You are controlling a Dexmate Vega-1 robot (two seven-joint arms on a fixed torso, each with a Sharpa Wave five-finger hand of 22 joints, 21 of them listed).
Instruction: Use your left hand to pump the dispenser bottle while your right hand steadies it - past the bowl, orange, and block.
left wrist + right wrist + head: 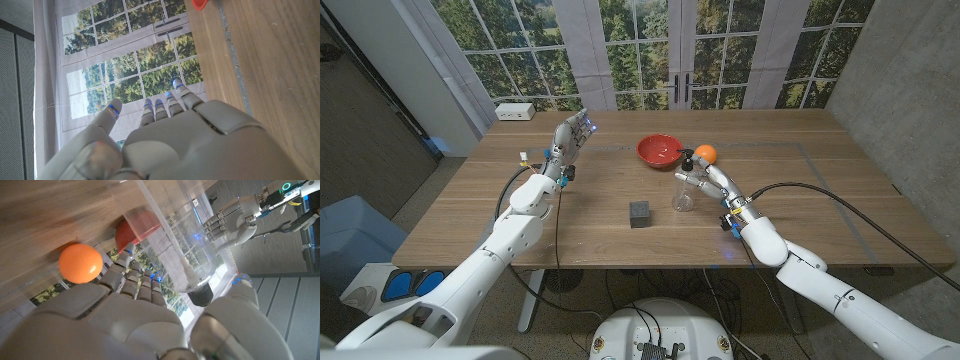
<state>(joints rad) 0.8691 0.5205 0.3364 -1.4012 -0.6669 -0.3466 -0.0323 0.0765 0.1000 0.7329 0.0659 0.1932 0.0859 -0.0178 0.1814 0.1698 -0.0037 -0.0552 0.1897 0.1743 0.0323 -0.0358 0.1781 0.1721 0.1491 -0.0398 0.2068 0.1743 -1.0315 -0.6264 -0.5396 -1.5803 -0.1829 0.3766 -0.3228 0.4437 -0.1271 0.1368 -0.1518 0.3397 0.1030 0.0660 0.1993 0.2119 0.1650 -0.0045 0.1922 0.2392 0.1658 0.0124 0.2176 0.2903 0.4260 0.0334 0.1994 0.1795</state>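
My right hand moves in around the dispenser bottle to steady it; my left hand hangs open, empty, well apart.

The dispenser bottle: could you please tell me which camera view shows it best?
The head view: the whole dispenser bottle stands upright on the table, the right robot hand moving in around it. The right wrist view gives a blurred close-up of its clear body; the left wrist view adds nothing.
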